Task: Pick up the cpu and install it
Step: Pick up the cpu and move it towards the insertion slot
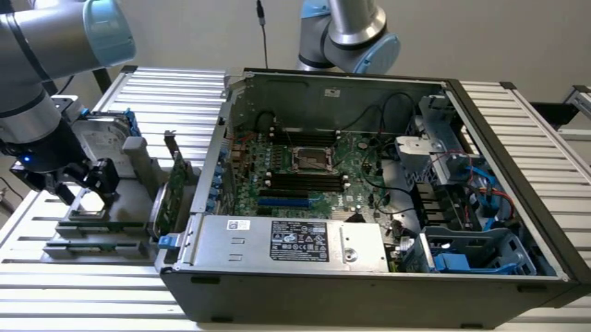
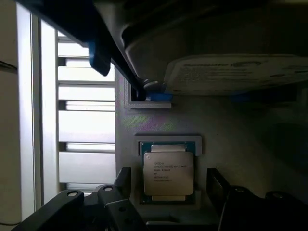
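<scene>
I am at the picking-up step. My claw [image 1: 88, 194] hangs wide open over the grey holder [image 1: 102, 232], near the counter's [image 1: 83, 294] edge on the exterior view's left. The cpu [image 2: 168, 173] lies flat in the holder's little pocket, between the two fingers [image 2: 122, 180], not touched yet. I think the grab needs both fingers to squeeze its sides evenly.
</scene>
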{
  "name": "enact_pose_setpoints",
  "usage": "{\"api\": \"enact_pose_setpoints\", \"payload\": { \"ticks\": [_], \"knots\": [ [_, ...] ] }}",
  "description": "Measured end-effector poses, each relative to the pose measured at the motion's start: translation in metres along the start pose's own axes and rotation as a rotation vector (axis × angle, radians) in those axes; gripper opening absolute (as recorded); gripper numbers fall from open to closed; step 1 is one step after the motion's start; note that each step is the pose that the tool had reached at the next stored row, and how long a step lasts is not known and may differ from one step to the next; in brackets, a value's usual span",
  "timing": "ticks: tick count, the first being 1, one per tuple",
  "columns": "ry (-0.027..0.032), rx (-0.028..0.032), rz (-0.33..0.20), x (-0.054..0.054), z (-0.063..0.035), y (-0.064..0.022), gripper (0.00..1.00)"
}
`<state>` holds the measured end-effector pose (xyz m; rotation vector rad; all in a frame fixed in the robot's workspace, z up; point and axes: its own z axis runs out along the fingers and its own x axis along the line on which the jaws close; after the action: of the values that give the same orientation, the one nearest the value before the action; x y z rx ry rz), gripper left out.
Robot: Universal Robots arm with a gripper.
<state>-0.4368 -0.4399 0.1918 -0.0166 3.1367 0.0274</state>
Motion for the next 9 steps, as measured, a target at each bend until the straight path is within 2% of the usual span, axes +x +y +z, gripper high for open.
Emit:
{"api": "enact_pose_setpoints", "payload": {
  "ticks": [9],
  "knots": [
    [0.0, -0.0003, 0.0, -0.0013, 0.0018, 0.0, 0.73]
  ]
}}
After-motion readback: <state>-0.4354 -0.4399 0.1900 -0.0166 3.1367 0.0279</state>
